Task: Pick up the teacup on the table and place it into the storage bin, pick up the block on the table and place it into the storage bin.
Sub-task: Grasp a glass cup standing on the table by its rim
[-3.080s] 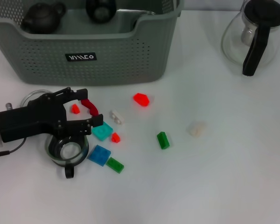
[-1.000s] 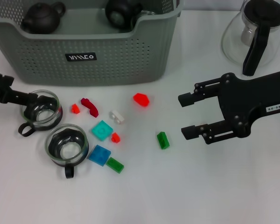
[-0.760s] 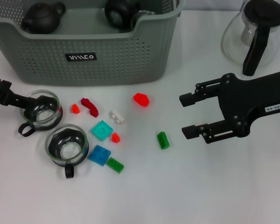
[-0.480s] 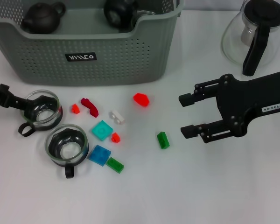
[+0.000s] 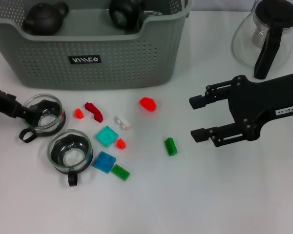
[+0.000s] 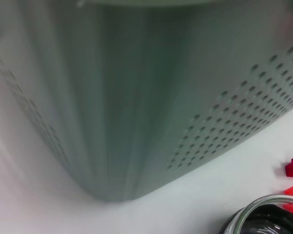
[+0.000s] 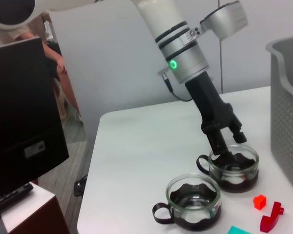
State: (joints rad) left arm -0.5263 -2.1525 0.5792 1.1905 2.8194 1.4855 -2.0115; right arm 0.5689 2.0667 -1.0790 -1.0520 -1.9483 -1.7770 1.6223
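The grey-green storage bin (image 5: 88,58) stands at the back left, with a dark teapot (image 5: 44,18) and a dark teacup (image 5: 127,10) inside. Two glass teacups stand in front of it: one at the left (image 5: 41,117) and one nearer (image 5: 70,153). My left gripper (image 5: 28,111) is open with its fingertips at the left teacup's rim, as the right wrist view (image 7: 230,145) also shows. Loose blocks lie mid-table, among them a green block (image 5: 170,146) and a red block (image 5: 147,103). My right gripper (image 5: 192,119) is open and empty, just right of the green block.
A glass carafe (image 5: 266,34) with a black handle stands at the back right. A teal block (image 5: 107,136), a blue block (image 5: 103,162) and a white block (image 5: 122,122) lie beside the cups. The left wrist view shows the bin wall (image 6: 136,97) close by.
Three seconds ago my left gripper hovered over the cups and the right arm was out of view. In the last second the left gripper dipped slightly at the cup's rim; the cup stayed put.
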